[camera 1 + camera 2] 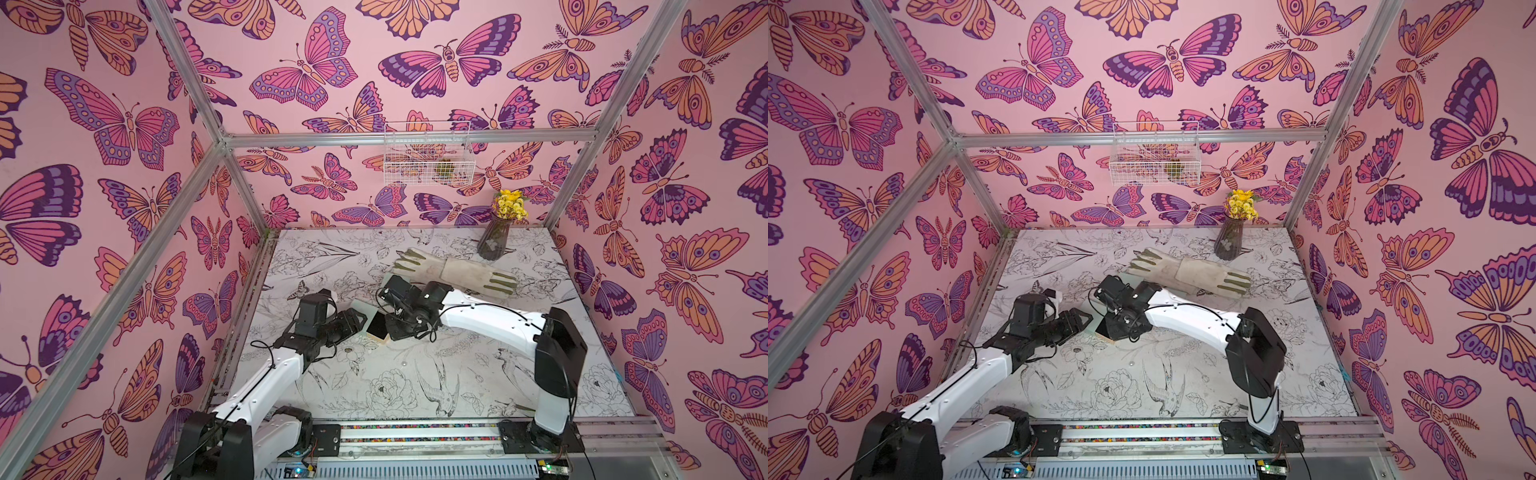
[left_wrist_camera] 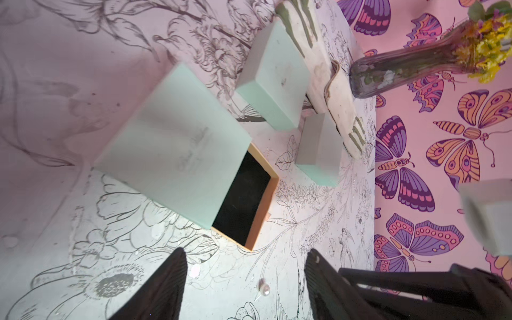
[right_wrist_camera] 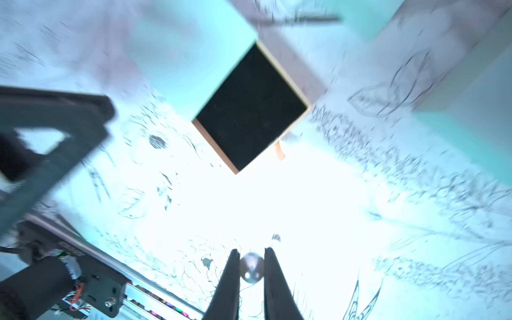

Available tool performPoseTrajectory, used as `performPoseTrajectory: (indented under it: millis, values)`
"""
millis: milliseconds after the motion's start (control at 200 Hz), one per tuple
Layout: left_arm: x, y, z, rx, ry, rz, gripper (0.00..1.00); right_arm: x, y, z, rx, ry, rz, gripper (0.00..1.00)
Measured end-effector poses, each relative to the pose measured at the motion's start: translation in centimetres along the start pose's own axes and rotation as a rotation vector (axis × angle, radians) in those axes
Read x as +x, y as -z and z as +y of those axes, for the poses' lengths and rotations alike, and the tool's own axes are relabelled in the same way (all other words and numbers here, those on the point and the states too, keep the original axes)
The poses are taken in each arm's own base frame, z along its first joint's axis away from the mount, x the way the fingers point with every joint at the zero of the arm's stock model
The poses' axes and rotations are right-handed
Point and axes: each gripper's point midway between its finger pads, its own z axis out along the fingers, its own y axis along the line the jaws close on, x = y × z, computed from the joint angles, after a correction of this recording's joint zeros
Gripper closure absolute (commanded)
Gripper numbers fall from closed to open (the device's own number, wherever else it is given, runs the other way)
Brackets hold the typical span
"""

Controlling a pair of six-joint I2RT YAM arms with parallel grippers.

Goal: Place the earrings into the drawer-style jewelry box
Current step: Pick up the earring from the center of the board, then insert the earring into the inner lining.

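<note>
The right end effector (image 3: pixel 251 250) is clenched on 1 earring (image 3: pixel 251 267) — a round, glossy pearl, pinched at its sides between 2 dark fingers (image 3: pixel 230 277) — a short way out from the open end of the drawer (image 3: pixel 249 108). The drawer stands pulled partway out of the mint box (image 2: pixel 171 155), its black lining bare inside a tan rim, seemingly so the jewellery can be dropped in from above. The left end effector (image 2: pixel 246 250) hangs released, jaws wide with nothing between them, well to the left of the other earring (image 2: pixel 264 289), a white pearl on a thin post lying on the surface (image 2: pixel 83 249) near the drawer's front edge; the spread looks set for a downward pinch. In a top view both arms crowd the box (image 1: pixel 359 309) from opposite sides, apparently 1 per earring. No earring shows in the drawer yet, so both placements appear left to do. The held pearl is small and smooth, and may slip if the grip eases early.
</note>
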Motion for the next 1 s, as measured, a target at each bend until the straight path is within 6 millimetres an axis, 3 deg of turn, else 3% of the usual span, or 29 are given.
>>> performPoseTrajectory:
  millis: [155,340,431,611,681,801,1001]
  values:
    - [-0.5,-0.4,-2.5,0.038,-0.101,0.01,0.3,-1.3,0.1,-1.1,-0.014,0.033,-0.057,1.0]
    - [-1.9,-0.9,-3.5,0.039,-0.146,-0.002,0.3,-3.2,1.1,-1.6,0.024,0.118,-0.153,1.0]
    - [-2.3,-1.2,-3.7,0.037,-0.161,-0.002,0.3,-5.0,3.6,-1.6,0.033,0.153,-0.261,1.0]
    - [-3.1,-1.4,-5.0,0.067,-0.23,0.001,0.29,-9.2,10.6,-0.5,0.008,0.241,-0.549,1.0]
    - [-3.3,-1.3,-5.2,0.071,-0.24,-0.006,0.29,-9.9,11.9,-0.2,-0.001,0.282,-0.622,1.0]
    - [-3.6,-1.3,-4.9,0.07,-0.236,-0.015,0.29,-9.6,11.6,0.3,-0.017,0.375,-0.645,1.0]
    - [-3.7,-1.8,-3.6,0.064,-0.199,-0.03,0.29,-8.7,8.9,1.2,-0.073,0.462,-0.624,1.0]
